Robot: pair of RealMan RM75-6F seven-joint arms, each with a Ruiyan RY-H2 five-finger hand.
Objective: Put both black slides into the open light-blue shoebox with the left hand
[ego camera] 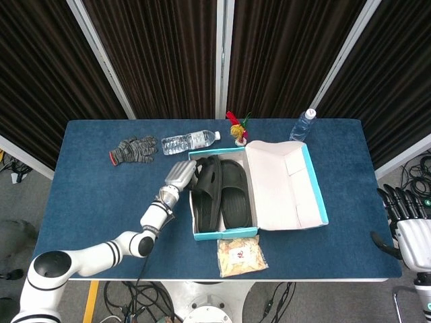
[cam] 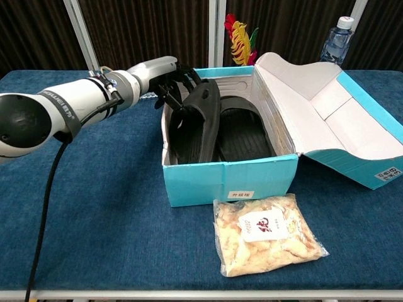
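Black rubber slides (cam: pixel 217 129) | we judge both inside light-blue cardboard shoebox (cam: pixel 230 178) | our left hand (cam: pixel 178 87) releasing left slide | right hand (ego camera: pixel 408 222) open, idle

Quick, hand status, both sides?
Left hand: releasing the left-side black slide at the shoebox.
Right hand: off the table's right edge, fingers apart, holding nothing.

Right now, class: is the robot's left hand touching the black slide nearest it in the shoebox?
Touching. The chest view shows the left hand with its fingers curled over the upper edge of the left slide.
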